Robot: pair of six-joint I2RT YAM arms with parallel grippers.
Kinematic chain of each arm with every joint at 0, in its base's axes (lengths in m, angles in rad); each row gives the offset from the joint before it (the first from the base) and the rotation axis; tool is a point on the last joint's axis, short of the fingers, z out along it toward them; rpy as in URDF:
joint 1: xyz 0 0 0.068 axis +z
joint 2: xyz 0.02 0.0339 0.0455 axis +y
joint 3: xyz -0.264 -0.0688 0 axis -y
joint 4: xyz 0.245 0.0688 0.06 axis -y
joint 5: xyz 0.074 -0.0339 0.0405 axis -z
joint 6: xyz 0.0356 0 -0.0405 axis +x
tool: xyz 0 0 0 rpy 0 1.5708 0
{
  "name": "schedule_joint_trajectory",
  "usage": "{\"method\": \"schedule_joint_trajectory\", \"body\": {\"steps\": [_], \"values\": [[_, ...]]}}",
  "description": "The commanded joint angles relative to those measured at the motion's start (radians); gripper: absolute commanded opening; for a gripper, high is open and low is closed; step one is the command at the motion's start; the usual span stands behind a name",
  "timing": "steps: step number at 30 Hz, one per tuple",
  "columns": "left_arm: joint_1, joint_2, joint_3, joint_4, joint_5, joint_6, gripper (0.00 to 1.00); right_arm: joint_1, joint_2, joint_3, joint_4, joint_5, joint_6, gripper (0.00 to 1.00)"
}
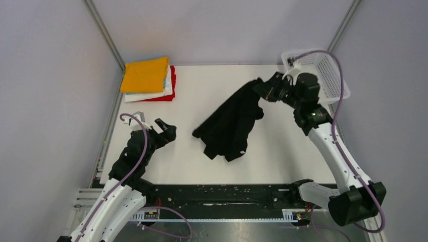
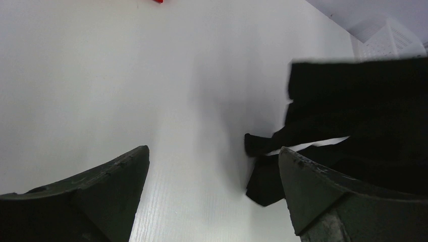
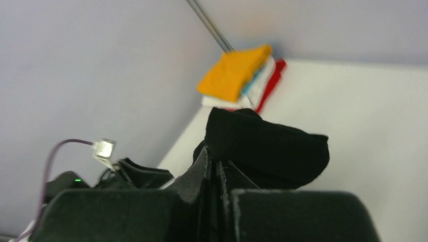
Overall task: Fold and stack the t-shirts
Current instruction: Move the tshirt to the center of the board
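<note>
My right gripper (image 1: 262,89) is closed tight on one edge of the large plain black cloth t-shirt (image 1: 229,126); in the right wrist view the fingers meet with a fold of black fabric bulging just past them. The shirt hangs from that pinch, and its lower part lies bunched on the white table (image 1: 202,91) near the middle. My left gripper (image 1: 166,132) is spread wide with nothing in it, well above the table just beside the shirt's near-left edge. The folded stack of t-shirts (image 1: 147,76), orange-yellow on top with light blue, white and red beneath, sits in the far left corner, well apart from all this. My worry is the grip: it looks like a thin bite on a single edge, so the dragging bundle's weight could pull the cloth free if I lift quickly. The heap is crumpled, so closing the left fingers blindly could catch several layers and leave it twisted rather than spread. The right arm is also just beside the white plastic mesh basket (image 1: 328,70), which a wide swing could knock.
</note>
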State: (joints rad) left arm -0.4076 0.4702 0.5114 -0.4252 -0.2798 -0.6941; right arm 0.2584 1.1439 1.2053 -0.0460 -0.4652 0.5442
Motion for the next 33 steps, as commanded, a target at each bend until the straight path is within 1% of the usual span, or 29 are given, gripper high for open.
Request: {"method": "schedule_joint_trajectory", "body": {"steps": [1, 2, 3, 4, 7, 9, 11, 15, 18, 20, 23, 27, 30, 33], "values": [[0.0, 0.054, 0.005, 0.008, 0.055, -0.024, 0.99, 0.003, 0.045, -0.26, -0.074, 0.267, 0.0, 0.39], [0.0, 0.073, 0.006, 0.004, 0.067, -0.027, 0.99, 0.003, 0.064, -0.3, -0.09, 0.306, -0.016, 0.7], [0.0, 0.091, 0.004, 0.001, 0.081, -0.032, 0.99, 0.002, 0.079, -0.325, -0.113, 0.349, -0.027, 0.97], [0.0, 0.112, 0.002, 0.0, 0.096, -0.034, 0.99, 0.002, 0.088, -0.337, -0.142, 0.388, -0.043, 0.99], [0.0, 0.166, -0.014, 0.013, 0.143, -0.04, 0.99, 0.003, 0.049, -0.369, -0.205, 0.505, -0.089, 0.99], [0.0, 0.19, -0.028, 0.038, 0.173, -0.044, 0.99, 0.002, -0.024, -0.421, -0.188, 0.539, -0.116, 0.99], [0.0, 0.203, -0.038, 0.06, 0.196, -0.045, 0.99, 0.002, -0.141, -0.496, -0.134, 0.57, -0.128, 1.0], [0.0, 0.23, -0.043, 0.101, 0.231, -0.041, 0.99, 0.002, -0.379, -0.663, -0.042, 0.689, -0.06, 1.0], [0.0, 0.273, -0.048, 0.154, 0.269, -0.042, 0.99, 0.002, -0.536, -0.767, -0.009, 0.676, -0.042, 0.99], [-0.001, 0.323, -0.048, 0.205, 0.3, -0.048, 0.99, 0.003, -0.594, -0.797, -0.033, 0.643, -0.014, 0.99], [-0.003, 0.422, -0.035, 0.284, 0.372, -0.051, 0.99, 0.003, -0.594, -0.799, -0.066, 0.584, 0.004, 1.0], [-0.023, 0.568, -0.002, 0.371, 0.42, -0.062, 0.99, 0.003, -0.486, -0.762, -0.132, 0.568, 0.003, 1.0], [-0.054, 0.689, 0.025, 0.435, 0.459, -0.075, 0.99, 0.003, -0.373, -0.746, -0.121, 0.546, 0.005, 0.99], [-0.089, 0.801, 0.078, 0.482, 0.492, -0.075, 0.98, 0.003, -0.29, -0.746, -0.065, 0.514, 0.011, 0.99]]}}
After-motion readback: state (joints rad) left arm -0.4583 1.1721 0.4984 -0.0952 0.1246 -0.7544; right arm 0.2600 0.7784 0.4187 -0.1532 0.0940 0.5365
